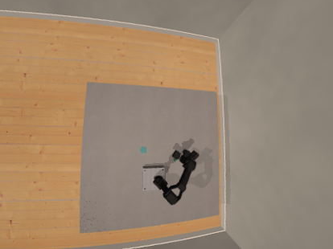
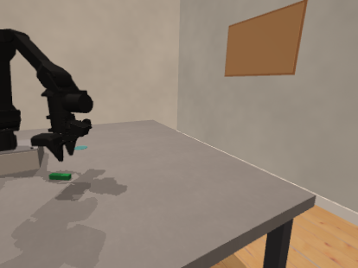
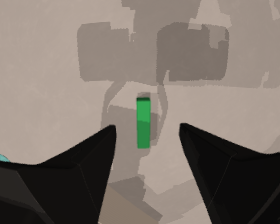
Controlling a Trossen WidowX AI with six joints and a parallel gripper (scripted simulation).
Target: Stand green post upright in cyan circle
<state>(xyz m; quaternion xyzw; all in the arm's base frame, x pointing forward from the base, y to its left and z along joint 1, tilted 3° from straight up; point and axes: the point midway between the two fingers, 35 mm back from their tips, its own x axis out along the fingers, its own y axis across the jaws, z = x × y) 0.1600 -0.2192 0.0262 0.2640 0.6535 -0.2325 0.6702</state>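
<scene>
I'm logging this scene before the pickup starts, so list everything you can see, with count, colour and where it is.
Green post: one, green, lying flat on the table below the gripper.
Cyan circle: one, cyan, flat mark on the table, apart from the post.
Table: one, grey top with dark leg, on a wooden floor.
Base block: one, light grey, under the arm's foot.
Board: one, brown, on the wall.
Arm: one, black, bent over the post.
Gripper: one, black, open and holding nothing, above the post.
</scene>
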